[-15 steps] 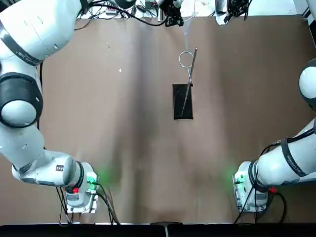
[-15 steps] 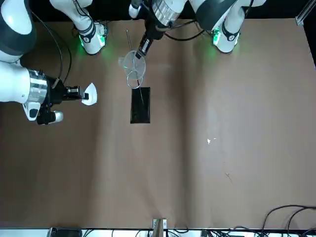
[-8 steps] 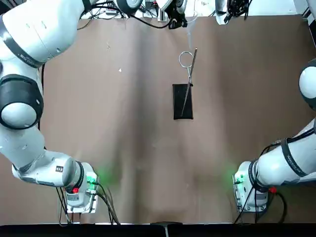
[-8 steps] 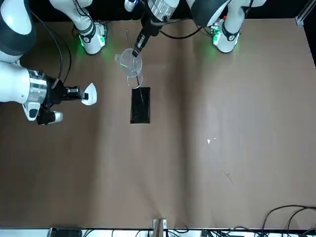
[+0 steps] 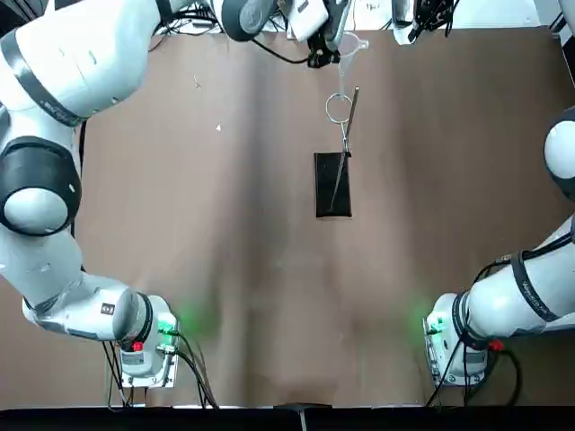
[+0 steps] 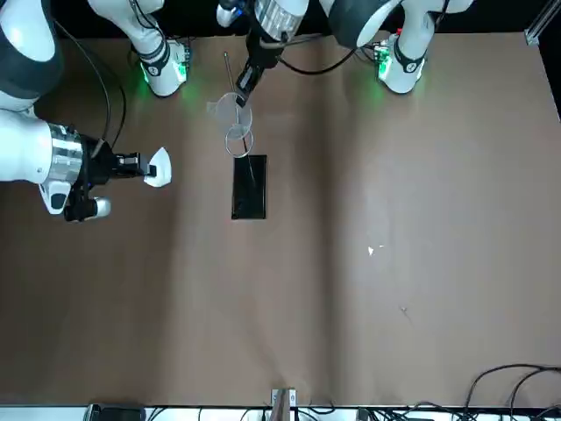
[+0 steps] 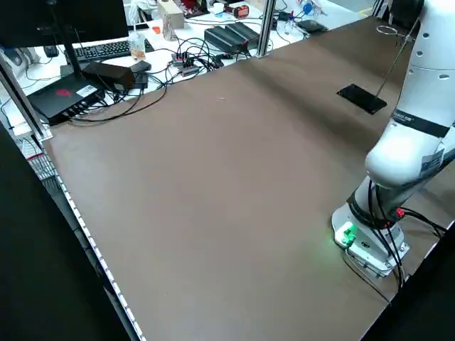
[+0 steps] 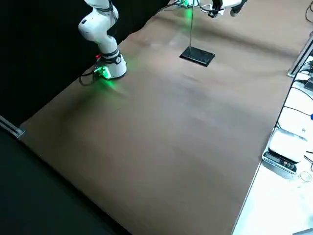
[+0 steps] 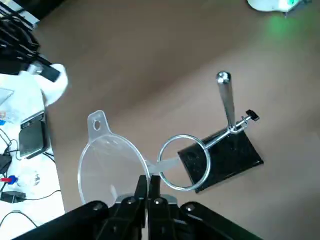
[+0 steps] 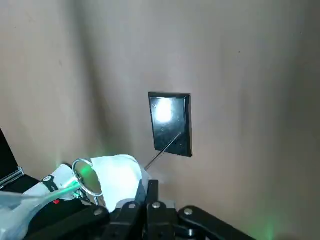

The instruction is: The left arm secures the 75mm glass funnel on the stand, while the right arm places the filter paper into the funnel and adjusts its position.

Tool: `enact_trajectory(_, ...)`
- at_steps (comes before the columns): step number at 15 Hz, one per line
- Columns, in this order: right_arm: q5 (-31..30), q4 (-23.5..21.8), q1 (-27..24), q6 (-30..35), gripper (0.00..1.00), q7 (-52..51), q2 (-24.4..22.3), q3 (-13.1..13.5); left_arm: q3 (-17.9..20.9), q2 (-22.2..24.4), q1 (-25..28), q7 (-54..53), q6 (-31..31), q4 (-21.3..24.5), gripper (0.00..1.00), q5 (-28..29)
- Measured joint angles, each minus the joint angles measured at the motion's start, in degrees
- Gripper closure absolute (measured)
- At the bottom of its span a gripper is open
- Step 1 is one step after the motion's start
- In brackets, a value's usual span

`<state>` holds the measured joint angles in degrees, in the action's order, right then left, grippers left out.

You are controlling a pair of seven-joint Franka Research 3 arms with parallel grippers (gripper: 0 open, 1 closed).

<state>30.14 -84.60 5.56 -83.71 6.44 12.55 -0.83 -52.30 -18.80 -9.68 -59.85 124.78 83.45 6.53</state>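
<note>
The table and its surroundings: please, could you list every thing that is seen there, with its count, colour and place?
funnel: one, clear, in the left gripper, its stem toward the ring
stand: one, black base with metal rod and ring, on the table
filter paper: one, white, in the right gripper
paper scrap: one, white, on the table
scale: one, silver and black, on the white side surface
monitor: one, black, on that surface
keyboard: one, black, beside the monitor
cables: several, mostly black, around the devices
left gripper: one, black, at the funnel
right gripper: one, black, at the paper
</note>
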Motion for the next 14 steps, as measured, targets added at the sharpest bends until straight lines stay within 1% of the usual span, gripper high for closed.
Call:
enact_trajectory(1,0.0,0.0,0.0,0.1,0.99,0.0,0.0,0.0,0.0,-0.8,-0.6,0.0,0.1,0.9,0.97,1.5)
enact_trajectory(4,0.0,0.0,0.0,0.1,0.99,0.0,0.0,0.0,0.0,-1.8,-1.0,0.0,0.4,1.4,0.97,1.8)
enact_trajectory(7,0.1,0.0,0.0,0.1,0.99,0.0,0.0,0.0,0.0,-1.9,-1.2,0.0,1.2,2.0,0.97,1.9)
enact_trajectory(9,0.3,0.0,0.3,0.2,0.99,0.2,0.0,-0.2,0.0,-1.9,-1.5,0.0,2.0,2.7,0.97,3.3)
enact_trajectory(11,1.6,0.0,1.1,0.2,0.99,0.5,0.0,-0.5,0.1,-2.3,-1.7,0.0,3.6,4.1,0.97,4.7)
enact_trajectory(12,2.6,0.0,2.1,0.2,0.99,1.1,0.0,-0.5,0.1,-2.9,-1.7,0.0,5.5,5.5,0.97,5.6)
enact_trajectory(14,3.3,0.1,3.1,0.2,0.99,1.8,0.0,-0.6,0.2,-3.6,-1.7,0.0,6.9,6.3,0.97,5.8)
